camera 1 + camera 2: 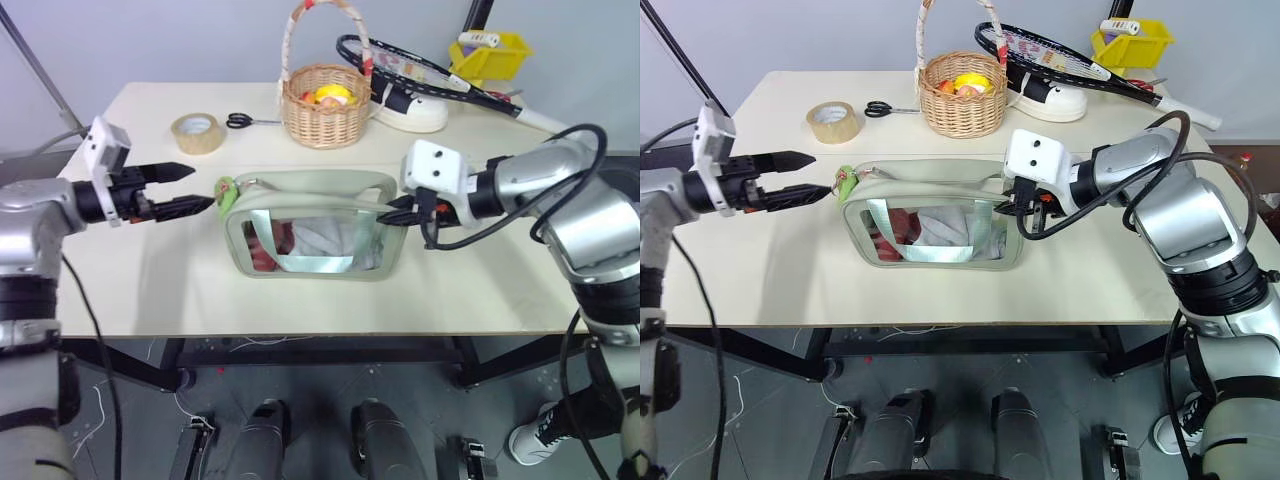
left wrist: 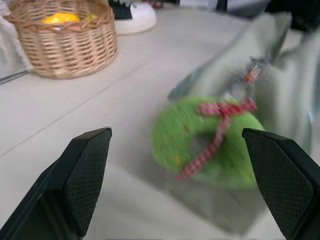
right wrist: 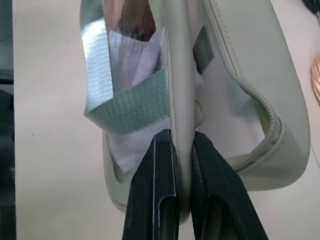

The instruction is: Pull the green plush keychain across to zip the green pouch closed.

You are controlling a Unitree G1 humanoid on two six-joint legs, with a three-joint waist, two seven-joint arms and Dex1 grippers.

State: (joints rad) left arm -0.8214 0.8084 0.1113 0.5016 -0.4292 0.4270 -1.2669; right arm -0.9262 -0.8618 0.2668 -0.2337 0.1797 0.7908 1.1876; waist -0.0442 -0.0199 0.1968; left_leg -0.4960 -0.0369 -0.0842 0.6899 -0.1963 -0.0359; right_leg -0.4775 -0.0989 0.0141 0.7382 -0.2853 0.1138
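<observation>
The green pouch (image 1: 315, 225) lay near the middle of the table (image 1: 150, 280), its long axis running across the table from the robot's left to its right, with the clear window facing the near edge and red and white contents showing behind two light-green straps (image 1: 300, 262). The green plush keychain (image 1: 226, 190) hung at the pouch's left end, at the upper corner, so the zip pull sat at that end. In the left wrist view the keychain (image 2: 210, 140) showed as a bright-green ring with a red checked ribbon.

The right gripper (image 3: 182, 165) was clamped tight on the pouch's rim at its right end, the fabric edge pinched between the two black fingers. The left gripper (image 1: 185, 190) stood with its fingers spread wide just to the left of the keychain, pointing toward it, near but not touching.

Behind the pouch, well apart from it, stood a wicker basket (image 1: 325, 110) with a yellow toy inside. To the basket's left lay scissors (image 1: 240, 121) and a roll of tape (image 1: 197, 133); to its right lay a racket (image 1: 430, 70) over a white shoe (image 1: 415, 112). Nothing lay between the left gripper and the keychain.
</observation>
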